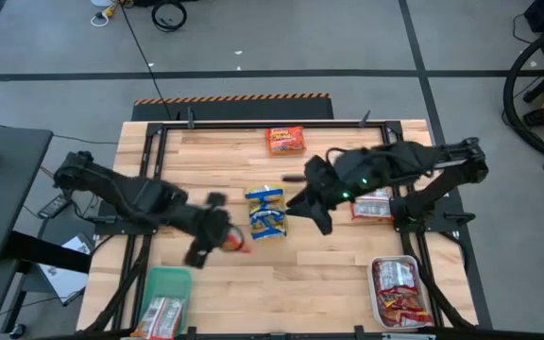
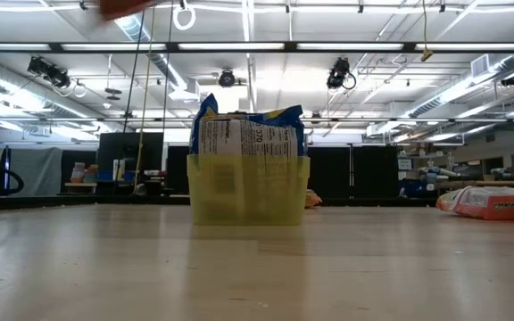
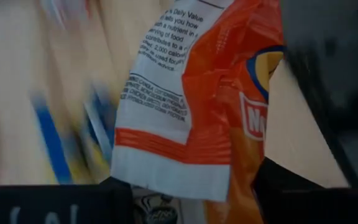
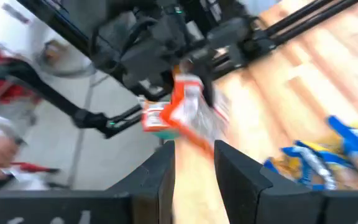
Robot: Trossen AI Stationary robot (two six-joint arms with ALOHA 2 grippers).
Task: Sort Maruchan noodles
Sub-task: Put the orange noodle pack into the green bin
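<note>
Light wooden tabletop (image 1: 329,274) sits in a dark metal frame on grey floor; low view shows an open workshop with strip lights behind.

Left gripper (image 1: 227,236) is over the left-centre of the table, its fingers closed on a shiny orange-and-white plastic noodle packet (image 3: 197,118). Left wrist view reads "Daily Value", "2,000 calorie" and small nutrition print on the white back; front logo is only partly legible. Right wrist view shows the same packet hanging from the other arm's fingers.

Right gripper (image 1: 300,201) is just right of table centre, fingers (image 4: 157,177) parted with bare wood between them, holding nothing.

Between the two grippers sits a translucent yellow plastic tray (image 2: 205,201) stuffed with blue-and-yellow noodle packets (image 1: 266,212); the back panel print is too small to read.

Orange-red packet (image 1: 285,140) lies flat near the far edge. Silver-white packet with red print (image 1: 374,205) lies partly under the right arm; low view shows "Maruchan" on it. White tray (image 1: 378,312) at near right holds red-and-silver packets (image 1: 399,288). Green tray (image 1: 170,280) at near left holds one packet (image 1: 161,318), label unreadable.
</note>
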